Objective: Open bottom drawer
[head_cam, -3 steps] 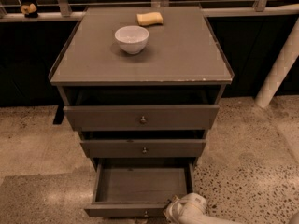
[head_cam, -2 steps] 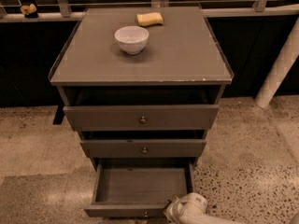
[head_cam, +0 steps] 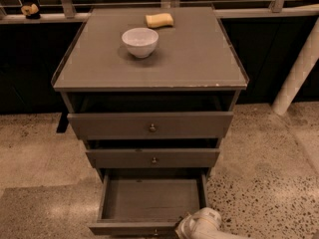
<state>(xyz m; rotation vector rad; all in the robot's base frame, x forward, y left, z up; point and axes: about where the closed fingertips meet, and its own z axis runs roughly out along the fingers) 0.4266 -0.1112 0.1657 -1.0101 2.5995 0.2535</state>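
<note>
1. Little has shifted in the last second. The bottom drawer sits pulled well out from the foot of the table, toward the camera, slightly farther than it did a moment ago.
2. You can see straight down into it: plain grey floor and nothing lying inside.
3. Your hand is down low at the table's front right, white and rounded, right at the right end of that drawer's front panel. It has moved slightly toward the camera too. I cannot tell whether it is grasping the front or has released it, because the contact is hidden at the bottom edge of the view.
4. What that means: I'd call the pull finished, or as good as. The drawer looks open far enough to count, and so small a shift suggests the stroke has ended.
5. If you agree, what's left is to let go and back away from the table cleanly, without nudging the front inward again.
6. Higher in the table, the middle drawer and the top drawer are not your concern.
7. On the table sit a white bowl and, behind it, a yellow sponge, both undisturbed.
8. Brands, labels, writing: none that I can read anywhere.
</note>
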